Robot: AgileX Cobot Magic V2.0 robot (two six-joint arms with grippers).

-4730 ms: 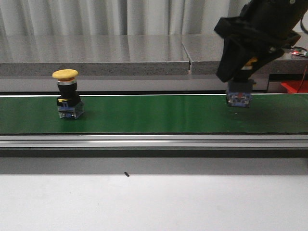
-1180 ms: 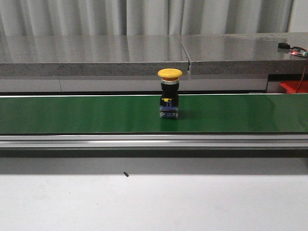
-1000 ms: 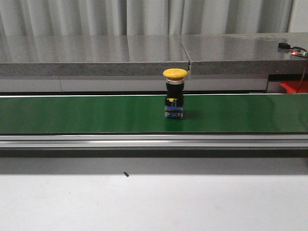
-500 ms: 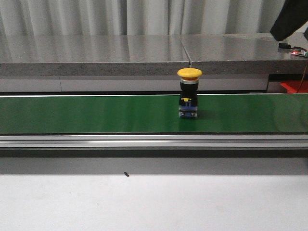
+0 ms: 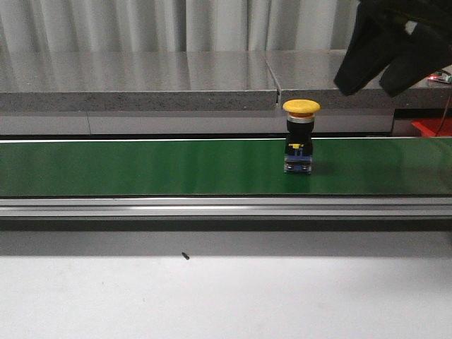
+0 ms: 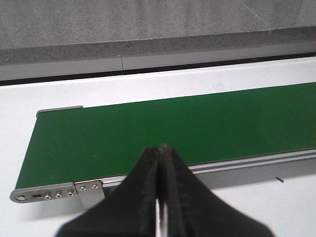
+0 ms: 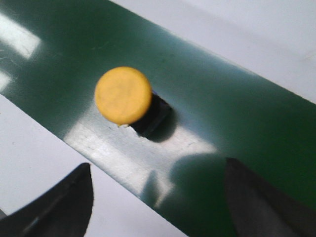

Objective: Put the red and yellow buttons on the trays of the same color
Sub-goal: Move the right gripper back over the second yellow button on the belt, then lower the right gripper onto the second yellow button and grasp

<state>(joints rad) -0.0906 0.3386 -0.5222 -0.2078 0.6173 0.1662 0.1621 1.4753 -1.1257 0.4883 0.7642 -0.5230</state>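
one yellow button point(image 5: 300, 136), one green belt point(image 5: 141, 167)

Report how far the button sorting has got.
Done: nothing that these views show; no tray with a button on it is in view. In hand: the yellow button stands upright on the green belt, and the right gripper hangs open above and to its right, not touching. The left gripper is shut and empty. Left: grasp the button and set it on the yellow tray.

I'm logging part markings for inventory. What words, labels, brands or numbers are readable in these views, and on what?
None can be read.
Yellow button: a small yellow-and-blue patch on its body, too small and blurred to read.
Green belt: no markings visible.
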